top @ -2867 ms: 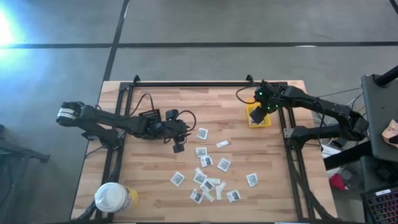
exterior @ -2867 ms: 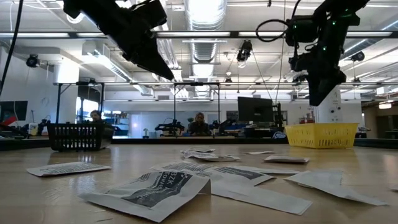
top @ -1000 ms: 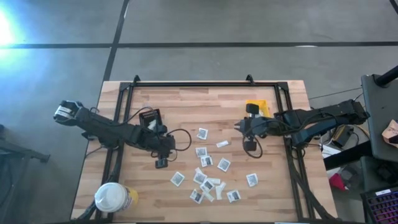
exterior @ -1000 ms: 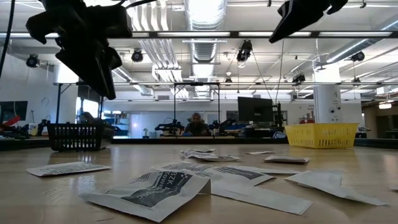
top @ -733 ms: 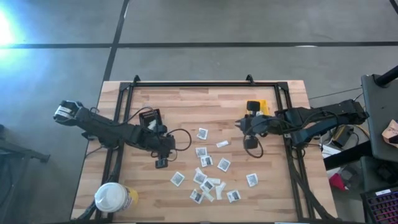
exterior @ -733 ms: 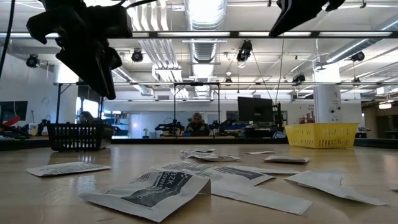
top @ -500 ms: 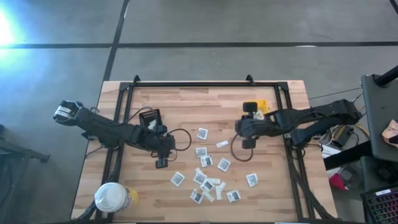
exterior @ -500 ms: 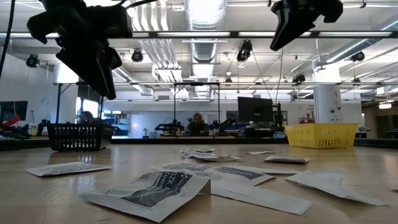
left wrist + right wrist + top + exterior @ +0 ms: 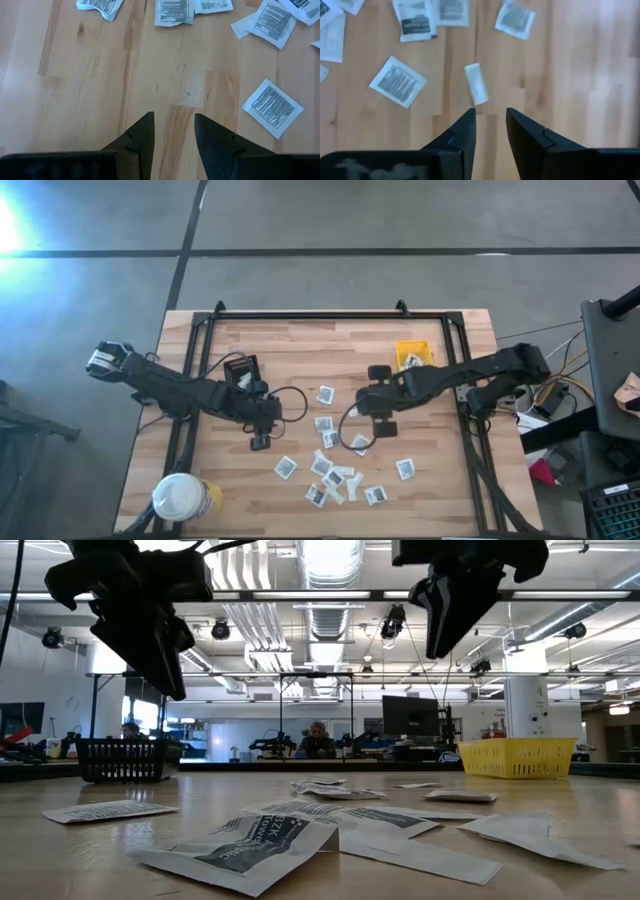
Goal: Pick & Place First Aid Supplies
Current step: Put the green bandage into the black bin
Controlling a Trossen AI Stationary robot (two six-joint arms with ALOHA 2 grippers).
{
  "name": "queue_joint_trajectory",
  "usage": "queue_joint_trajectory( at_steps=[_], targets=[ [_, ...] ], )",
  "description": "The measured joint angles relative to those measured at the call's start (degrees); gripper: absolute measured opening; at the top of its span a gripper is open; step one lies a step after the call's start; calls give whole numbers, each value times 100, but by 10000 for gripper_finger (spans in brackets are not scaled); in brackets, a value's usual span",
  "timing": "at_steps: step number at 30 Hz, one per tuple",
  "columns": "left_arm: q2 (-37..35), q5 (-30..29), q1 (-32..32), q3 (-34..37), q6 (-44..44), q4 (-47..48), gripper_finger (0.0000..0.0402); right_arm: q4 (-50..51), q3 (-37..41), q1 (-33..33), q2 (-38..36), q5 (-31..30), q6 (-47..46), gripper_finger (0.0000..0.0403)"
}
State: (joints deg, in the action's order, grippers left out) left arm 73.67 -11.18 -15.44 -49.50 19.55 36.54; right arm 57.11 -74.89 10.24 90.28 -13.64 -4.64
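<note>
Wooden table with the first aid supplies scattered near its middle. Right gripper, fingers parted and empty, hovers above a narrow pale strip. Left gripper, likewise parted and empty, hangs over bare wood beside the packets.

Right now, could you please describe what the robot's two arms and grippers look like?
Both arms are dark, slim and jointed. The left arm carries a white-labelled joint near its base and looping black cable; the right arm trails a cable loop too. The left gripper and right gripper each have two black, tapered fingers.
</note>
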Motion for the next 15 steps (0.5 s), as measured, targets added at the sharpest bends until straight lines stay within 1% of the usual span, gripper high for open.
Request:
queue_joint_trajectory(
  at_steps=[8,12,15],
  targets=[
    [0,0,-7,2,-13,67,133,17,-134,2,756,112,-501,138],
    [0,0,-7,2,-5,276,133,-8,-249,2,1082,336,-591,141],
    [0,1,-26,4,9,357,133,-50,-342,2,1300,355,-725,136]
  ],
)
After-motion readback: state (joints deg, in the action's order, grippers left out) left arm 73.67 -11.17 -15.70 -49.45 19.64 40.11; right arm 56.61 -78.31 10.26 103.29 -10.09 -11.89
